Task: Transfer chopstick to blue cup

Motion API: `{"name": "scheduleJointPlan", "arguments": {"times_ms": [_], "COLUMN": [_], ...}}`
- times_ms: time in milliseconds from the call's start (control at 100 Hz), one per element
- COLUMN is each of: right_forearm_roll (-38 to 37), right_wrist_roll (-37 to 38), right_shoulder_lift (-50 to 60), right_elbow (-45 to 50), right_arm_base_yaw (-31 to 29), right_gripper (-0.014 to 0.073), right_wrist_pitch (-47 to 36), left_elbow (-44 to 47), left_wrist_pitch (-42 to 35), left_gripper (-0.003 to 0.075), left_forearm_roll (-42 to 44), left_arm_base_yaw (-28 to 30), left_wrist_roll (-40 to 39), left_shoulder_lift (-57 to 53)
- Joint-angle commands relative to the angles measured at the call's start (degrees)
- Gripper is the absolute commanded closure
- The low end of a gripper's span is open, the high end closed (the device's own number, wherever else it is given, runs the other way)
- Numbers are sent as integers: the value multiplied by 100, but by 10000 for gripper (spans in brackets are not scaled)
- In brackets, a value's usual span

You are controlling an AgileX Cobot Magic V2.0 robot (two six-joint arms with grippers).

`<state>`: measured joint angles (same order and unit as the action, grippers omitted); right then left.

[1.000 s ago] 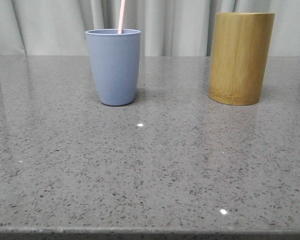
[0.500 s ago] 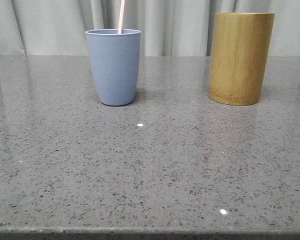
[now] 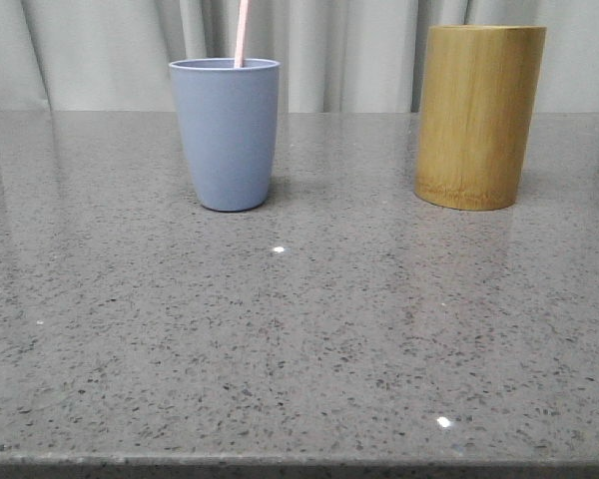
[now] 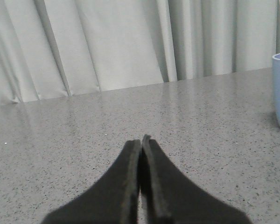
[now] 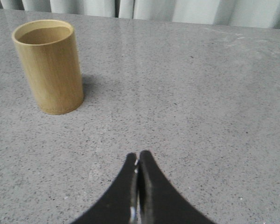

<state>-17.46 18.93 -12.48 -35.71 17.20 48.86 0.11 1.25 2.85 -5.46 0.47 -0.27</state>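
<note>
The blue cup (image 3: 226, 135) stood upright on the grey speckled table (image 3: 299, 339), toward the far edge and left of the middle. A pale pink chopstick (image 3: 242, 32) rose out of its mouth, leaning slightly, its upper end cut off by the top of the front view; whether more than one stick was inside could not be told. The bamboo holder (image 3: 480, 117) stood upright toward the far right corner, well apart from the cup, and the right wrist view showed its inside bare as far as could be seen. Pale curtains (image 3: 359, 50) hung behind the far edge.

The left pincer (image 4: 141, 142) had its black fingers pressed together with nothing between them, above bare table, with the cup's rim and the pink stick showing at the side of its view. The right pincer (image 5: 138, 157) was likewise closed tight on nothing, over open table and well apart from the bamboo holder. Neither pincer appeared in the front view.
</note>
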Motion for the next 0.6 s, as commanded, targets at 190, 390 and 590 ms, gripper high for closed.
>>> {"name": "scheduleJointPlan", "arguments": {"times_ms": [190, 390, 590], "right_forearm_roll": [112, 825, 1385], "right_wrist_roll": [-419, -1245, -1267], "right_shoulder_lift": [1059, 1415, 1420], "right_elbow": [1002, 1838, 2529], "right_arm_base_yaw": [-441, -811, -1339], "right_gripper": [661, 661, 661], "right_wrist_pitch": [-1711, -2751, -3753], "left_elbow": [55, 55, 55], "left_wrist_pitch": [-506, -506, -506], "left_gripper": [739, 739, 739], "left_forearm_roll": [-6, -6, -6], "left_arm_base_yaw": [23, 23, 23], "left_wrist_roll": [-47, -47, -47], "left_shoulder_lift": [-190, -190, -190]}}
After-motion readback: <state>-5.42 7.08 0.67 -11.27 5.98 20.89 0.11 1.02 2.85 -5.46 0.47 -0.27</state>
